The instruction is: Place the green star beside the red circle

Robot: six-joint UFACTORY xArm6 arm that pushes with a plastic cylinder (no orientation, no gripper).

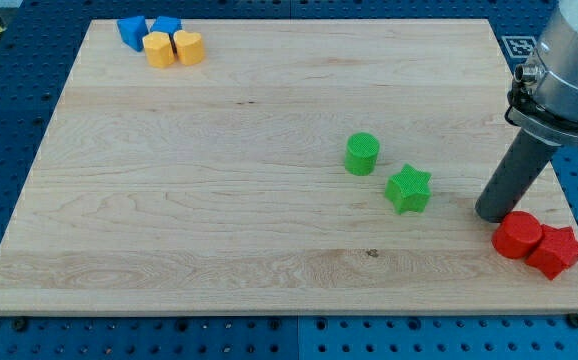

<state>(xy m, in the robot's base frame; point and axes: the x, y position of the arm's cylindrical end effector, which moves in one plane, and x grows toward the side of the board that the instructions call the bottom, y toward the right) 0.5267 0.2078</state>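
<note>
The green star [409, 189] lies on the wooden board [219, 180], right of centre. The red circle [517, 236] sits near the board's bottom right corner, touching a red star [556, 251] on its right. My tip [491, 215] rests on the board just above and left of the red circle, and well to the right of the green star, apart from it. The rod rises toward the view's top right.
A green cylinder [362, 154] stands just up and left of the green star. At the top left corner, two blue blocks [133, 31] [167, 26] and two yellow blocks [158, 48] [188, 47] are clustered together.
</note>
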